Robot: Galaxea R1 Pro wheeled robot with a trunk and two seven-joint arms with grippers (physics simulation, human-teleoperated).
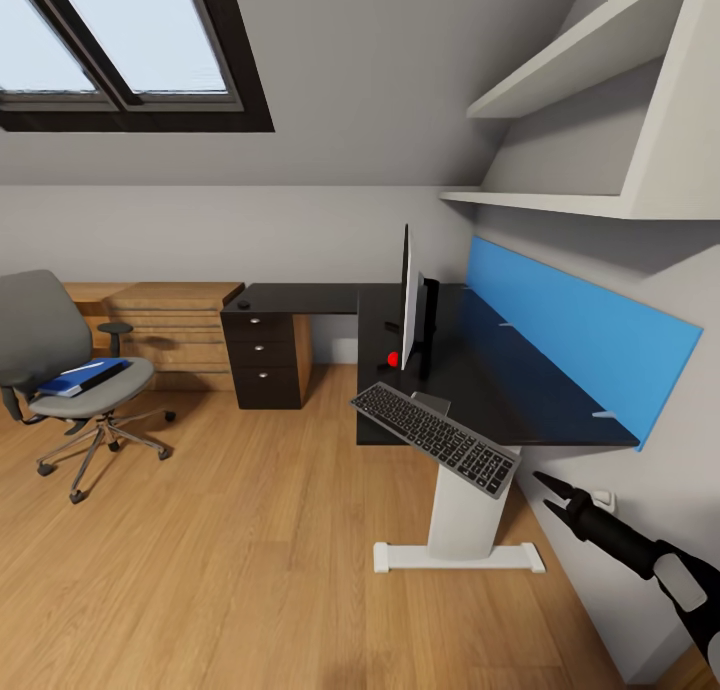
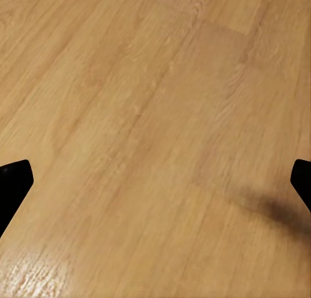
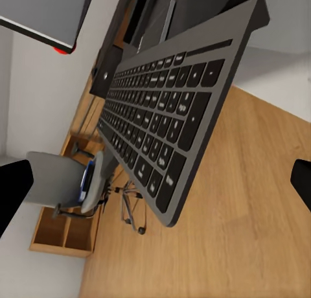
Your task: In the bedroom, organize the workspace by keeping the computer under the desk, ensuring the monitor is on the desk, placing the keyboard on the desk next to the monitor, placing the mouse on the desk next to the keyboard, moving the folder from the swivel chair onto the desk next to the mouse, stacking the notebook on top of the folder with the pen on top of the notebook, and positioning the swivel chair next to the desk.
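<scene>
Keyboard (image 1: 437, 438) hangs tilted off the desk's (image 1: 520, 390) front edge, w/ part of it past the edge, so it could slide to the floor if bumped. Right gripper (image 1: 556, 494) sits just beside it, fingers apart, holding nothing. Left gripper (image 2: 155, 181) also spread, over bare floor. Monitor (image 1: 408, 300) stands upright on the desk near the inner corner. Folder (image 1: 82, 377) w/ pen (image 1: 82, 369) lies on the swivel chair (image 1: 60, 370) seat, well apart.

The keyboard (image 1: 437, 438) overhangs the desk (image 1: 500, 390) edge; the monitor (image 1: 407, 298) blocks behind; open floor (image 1: 250, 570) left.
</scene>
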